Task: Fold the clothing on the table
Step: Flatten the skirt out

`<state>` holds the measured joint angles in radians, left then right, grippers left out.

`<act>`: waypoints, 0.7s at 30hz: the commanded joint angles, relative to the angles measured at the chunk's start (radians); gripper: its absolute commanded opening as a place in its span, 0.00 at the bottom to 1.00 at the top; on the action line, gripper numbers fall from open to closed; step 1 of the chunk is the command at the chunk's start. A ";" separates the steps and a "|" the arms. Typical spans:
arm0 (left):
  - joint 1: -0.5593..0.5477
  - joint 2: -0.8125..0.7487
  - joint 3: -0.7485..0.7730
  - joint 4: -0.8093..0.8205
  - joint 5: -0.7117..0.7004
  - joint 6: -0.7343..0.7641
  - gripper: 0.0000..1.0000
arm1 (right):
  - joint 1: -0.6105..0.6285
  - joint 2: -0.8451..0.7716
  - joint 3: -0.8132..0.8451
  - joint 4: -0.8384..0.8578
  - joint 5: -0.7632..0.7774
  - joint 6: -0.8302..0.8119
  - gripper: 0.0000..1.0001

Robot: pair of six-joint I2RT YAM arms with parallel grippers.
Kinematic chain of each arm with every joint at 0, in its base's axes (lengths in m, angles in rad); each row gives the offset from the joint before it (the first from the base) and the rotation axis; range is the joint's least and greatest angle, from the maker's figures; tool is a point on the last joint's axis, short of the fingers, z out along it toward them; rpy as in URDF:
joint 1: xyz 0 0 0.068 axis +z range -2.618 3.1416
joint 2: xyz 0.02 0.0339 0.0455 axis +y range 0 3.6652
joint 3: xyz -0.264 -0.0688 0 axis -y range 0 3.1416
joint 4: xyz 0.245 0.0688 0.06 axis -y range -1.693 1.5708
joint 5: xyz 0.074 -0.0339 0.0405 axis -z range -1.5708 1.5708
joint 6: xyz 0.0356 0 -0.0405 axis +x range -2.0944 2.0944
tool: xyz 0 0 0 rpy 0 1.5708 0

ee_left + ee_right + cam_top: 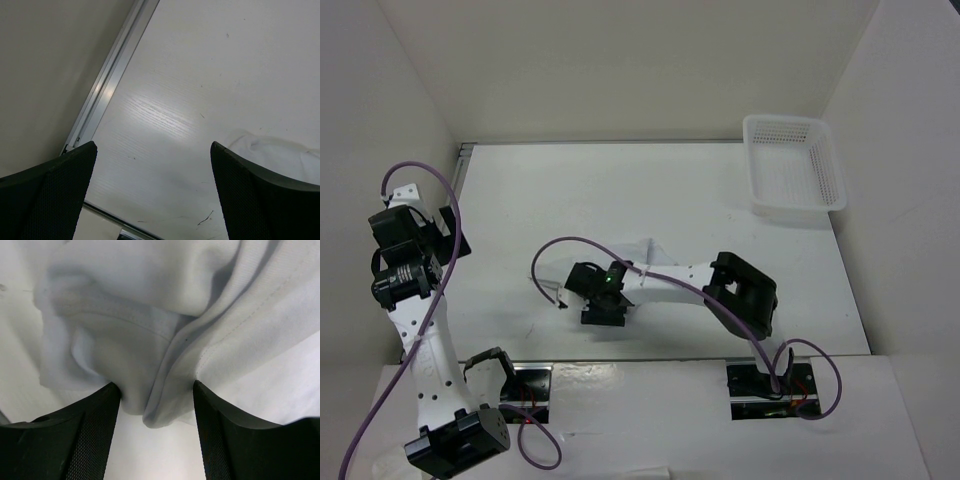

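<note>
clothing (150,315) sits crumpled near the middle of the bench (740,210), a touch toward 8 o'clock, mostly hidden under the right arm in the top view. right pincer (154,390) is down on it at half width, jaws astride a bunched fold with a stitched hem running through it. both pads touch cloth, but i cannot tell if it actually bites or only brackets the fold. my read is it's going for the hem because that edge gives a clean line to drag over for a fold, and a pinch in loose mid-cloth would just ball it up. left pincer (153,145) is wide, holds nothing, and hovers over bare bench by the grey rail (107,95) at 9 o'clock, probably parked out of the way so the right arm has the reach. basket (795,165) is at 2 o'clock, well apart and not involved. fold not begun as far as the lie of the cloth shows. risk: thin soft fabric, so it may grab two layers at once.
</note>
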<state>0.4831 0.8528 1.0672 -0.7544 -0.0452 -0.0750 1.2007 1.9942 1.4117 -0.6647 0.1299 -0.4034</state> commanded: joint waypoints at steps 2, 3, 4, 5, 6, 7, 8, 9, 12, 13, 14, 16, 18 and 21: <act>0.006 -0.009 -0.009 0.023 0.028 0.020 1.00 | -0.044 -0.052 0.023 0.008 0.031 -0.002 0.64; 0.006 -0.009 -0.009 0.023 0.028 0.020 1.00 | -0.044 -0.052 0.023 -0.002 0.031 -0.002 0.66; 0.006 -0.009 -0.009 0.023 0.028 0.020 1.00 | -0.056 -0.069 0.033 -0.003 0.021 -0.002 0.66; 0.006 -0.009 -0.009 0.023 0.039 0.029 1.00 | -0.056 -0.090 0.033 -0.024 0.020 -0.002 0.67; 0.006 -0.009 -0.009 0.023 0.039 0.029 1.00 | -0.067 -0.101 0.047 -0.035 0.007 -0.002 0.69; 0.006 -0.009 -0.009 0.023 0.039 0.029 1.00 | -0.067 -0.112 0.061 -0.035 0.007 -0.002 0.70; 0.006 -0.009 -0.009 0.023 0.039 0.029 1.00 | -0.067 -0.123 0.061 -0.047 0.007 -0.002 0.70; 0.006 -0.009 -0.009 0.023 0.048 0.029 1.00 | -0.076 -0.133 0.070 -0.047 0.007 -0.002 0.72; 0.006 -0.009 -0.009 0.023 0.059 0.029 1.00 | -0.085 -0.155 0.079 -0.056 -0.004 -0.002 0.74; 0.006 -0.009 -0.009 0.023 0.059 0.029 1.00 | -0.085 -0.155 0.079 -0.056 -0.004 -0.002 0.74; 0.006 -0.009 -0.009 0.023 0.059 0.029 1.00 | -0.085 -0.155 0.079 -0.056 -0.004 -0.002 0.74; 0.006 -0.009 -0.009 0.023 0.059 0.029 1.00 | -0.095 -0.155 0.066 -0.047 -0.004 -0.002 0.74; 0.015 -0.009 -0.009 0.023 0.059 0.029 1.00 | -0.095 -0.146 0.038 -0.024 -0.013 -0.002 0.74; 0.015 -0.009 -0.009 0.023 0.068 0.029 1.00 | -0.095 -0.126 0.012 0.002 -0.022 -0.002 0.74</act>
<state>0.4896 0.8528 1.0664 -0.7544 0.0010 -0.0551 1.1118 1.8725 1.4456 -0.6933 0.1276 -0.4057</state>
